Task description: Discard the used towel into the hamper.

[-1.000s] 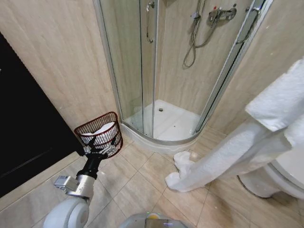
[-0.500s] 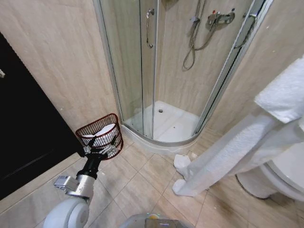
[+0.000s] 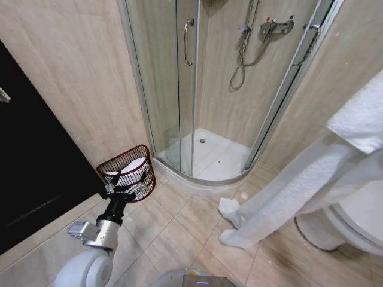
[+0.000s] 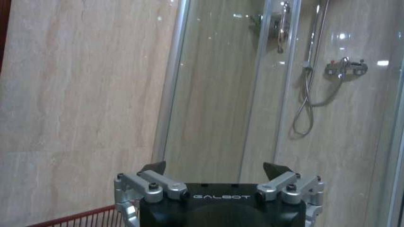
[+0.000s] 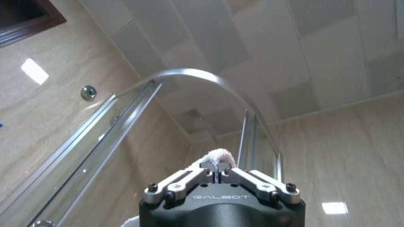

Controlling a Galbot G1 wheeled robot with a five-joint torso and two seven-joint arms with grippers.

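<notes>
Towel (image 3: 281, 203) tail was seen lifted partly off floor since earlier frame; bulk hung at right. Right gripper (image 5: 216, 171) was clamped on towel corner. Left gripper (image 3: 122, 186) was spread, empty, beside hamper (image 3: 127, 171). Drop into hamper was judged outstanding.

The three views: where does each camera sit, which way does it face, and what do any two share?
Head view: high, facing down at the hamper, towel and shower stall; left arm and left claw show.
Left wrist view: behind the open left claw, facing the stall; hamper rim shows.
Right wrist view: points up at the ceiling; right claw pinches towel.
Shared: head and left wrist both show the shower hose.
</notes>
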